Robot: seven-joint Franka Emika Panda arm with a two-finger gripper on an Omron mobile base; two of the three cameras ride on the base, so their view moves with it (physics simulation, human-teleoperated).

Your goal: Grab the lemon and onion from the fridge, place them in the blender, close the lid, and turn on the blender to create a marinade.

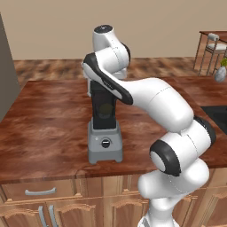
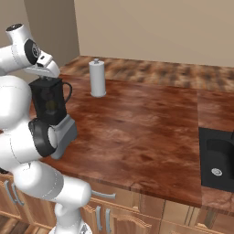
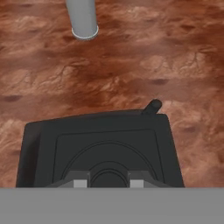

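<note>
The blender (image 1: 105, 144) stands on the wooden counter (image 1: 48, 119), a light grey base with a black knob under a dark jar (image 2: 49, 103). A dim yellowish shape inside the jar looks like the lemon (image 1: 105, 111). The onion is hidden. The black lid (image 3: 100, 144) lies flat across the jar's top. My gripper (image 3: 108, 183) hangs straight above it, fingers closed on the round knob at the lid's middle. In the right base view the hand (image 2: 45, 68) sits right on the jar's top. The grey fridge (image 1: 5, 66) shows at the left edge.
A white paper-towel roll (image 2: 97, 77) stands on the counter beyond the blender, also seen as a grey cylinder (image 3: 82, 17). A black sink (image 2: 218, 157) is set into the counter at the right. Drawers and cabinet doors (image 1: 40, 193) run below the front edge.
</note>
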